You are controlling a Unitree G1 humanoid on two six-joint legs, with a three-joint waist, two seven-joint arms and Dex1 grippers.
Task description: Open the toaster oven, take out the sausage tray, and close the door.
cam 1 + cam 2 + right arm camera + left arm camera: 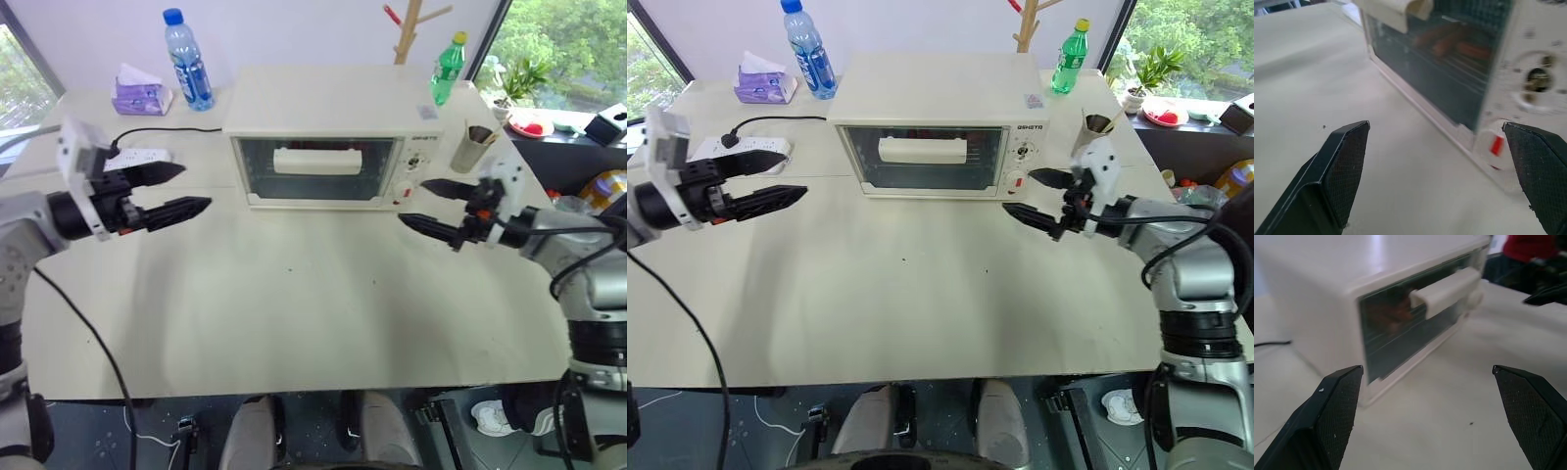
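Left eye view shows the toaster oven (333, 137) at the table's (294, 313) far side, its door (315, 168) shut over the sausage tray (1454, 44), both the left gripper (174, 190) and right gripper (431, 204) spread and empty beside it, so a pull off-centre on the handle (316, 160) could drag the light oven forward.

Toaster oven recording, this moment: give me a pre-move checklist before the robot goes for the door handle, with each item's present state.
1. Door of the toaster oven shut, so opening is the next step: ok.
2. White bar handle unobstructed: ok.
3. Left gripper open and holding nothing: ok.
4. Right gripper open and holding nothing: ok.
5. Sausage tray inside behind the glass: ok, sausages show through.
6. Table in front of the door free for it to swing down: ok.
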